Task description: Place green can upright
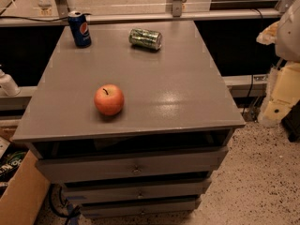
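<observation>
The green can (145,38) lies on its side at the far middle of the grey cabinet top (178,93), with its silver end facing right. It is green with pale mottled print. My arm shows as pale white and cream parts at the right edge of the view, beyond the cabinet's right side. The gripper (275,108) hangs there at its lower end, well to the right of the can, lower in the view, and touching nothing on the cabinet.
A blue Pepsi can (80,29) stands upright at the far left corner. A red apple (109,100) sits near the front left. Drawers (136,165) are below the top. A cardboard box (21,193) is on the floor at the left, and a rail runs behind.
</observation>
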Motion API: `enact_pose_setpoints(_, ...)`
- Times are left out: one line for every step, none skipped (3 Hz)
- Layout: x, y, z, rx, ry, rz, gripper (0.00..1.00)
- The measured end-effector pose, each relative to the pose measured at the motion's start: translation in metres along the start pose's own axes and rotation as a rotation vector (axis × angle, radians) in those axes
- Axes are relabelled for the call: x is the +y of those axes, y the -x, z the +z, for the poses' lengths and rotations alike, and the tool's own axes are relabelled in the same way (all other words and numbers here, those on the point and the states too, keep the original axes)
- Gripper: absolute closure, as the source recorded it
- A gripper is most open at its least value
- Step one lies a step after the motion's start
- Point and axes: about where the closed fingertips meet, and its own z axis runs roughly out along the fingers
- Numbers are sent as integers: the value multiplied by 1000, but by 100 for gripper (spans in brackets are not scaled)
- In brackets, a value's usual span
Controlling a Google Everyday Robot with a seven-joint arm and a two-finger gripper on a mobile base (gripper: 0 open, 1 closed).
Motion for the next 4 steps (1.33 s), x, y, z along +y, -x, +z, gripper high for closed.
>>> enact_pose_setpoints(0, 0, 0, 0, -1, 0, 0)
enact_pose_setpoints(-22, 9, 5, -9, -43, -1, 0)
enact_pose_setpoints(-74, 20, 24, -21, -100, 22, 0)
enact_pose_setpoints(-138, 39, 54, -52, -131, 50, 0)
